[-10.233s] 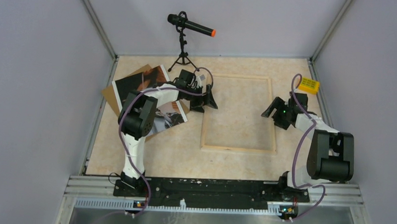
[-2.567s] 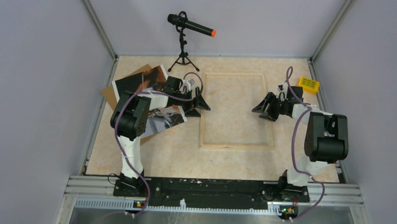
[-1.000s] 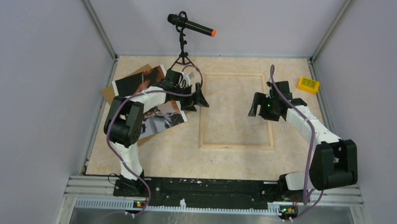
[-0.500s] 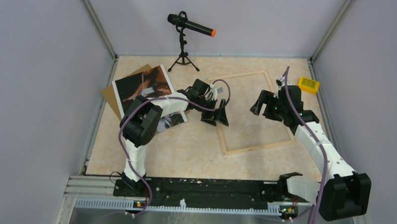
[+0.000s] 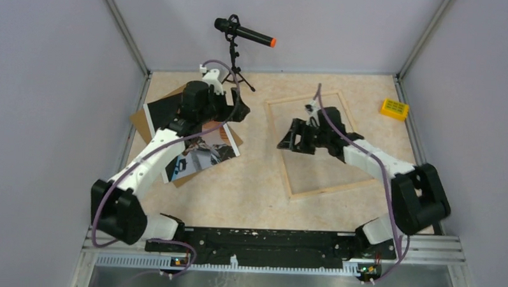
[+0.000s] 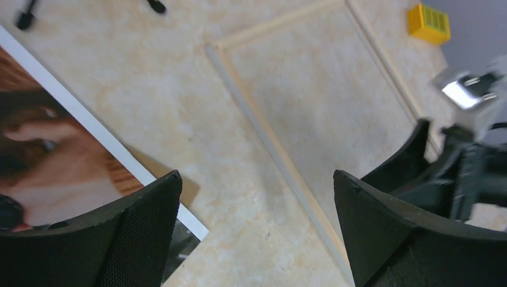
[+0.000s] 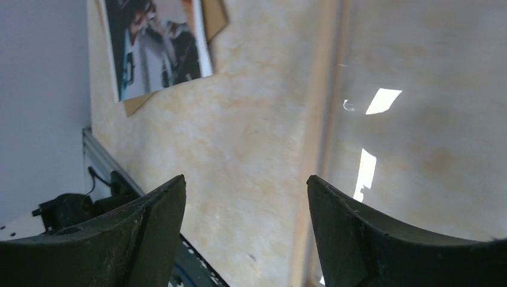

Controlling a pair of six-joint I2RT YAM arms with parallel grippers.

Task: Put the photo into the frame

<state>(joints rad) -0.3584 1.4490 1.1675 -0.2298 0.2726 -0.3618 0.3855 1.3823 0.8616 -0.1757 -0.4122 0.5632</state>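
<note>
The photo [image 5: 206, 153] lies flat at the left on a brown backing board [image 5: 137, 121], with my left arm crossing above it. The pale wood frame [image 5: 278, 149] lies skewed on the table's middle. My left gripper [image 5: 238, 111] hangs open over the photo's right edge, nothing between its fingers. In the left wrist view the left gripper [image 6: 257, 174] looks down at bare table between the photo [image 6: 54, 149] and the frame's rail [image 6: 269, 143]. My right gripper [image 5: 287, 137] stands open above the frame's left rail. The right gripper [image 7: 246, 178] is empty; the frame's rail [image 7: 323, 119] and photo [image 7: 158, 45] lie beyond.
A microphone on a small tripod [image 5: 242, 33] stands at the back. A yellow block [image 5: 393, 109] sits at the right, beside the wall. Grey walls close in the table on three sides.
Within the last second the frame turned, its near end swinging right. My left gripper drew back up-left to the photo's edge. My right gripper moved left to the frame's left rail.
</note>
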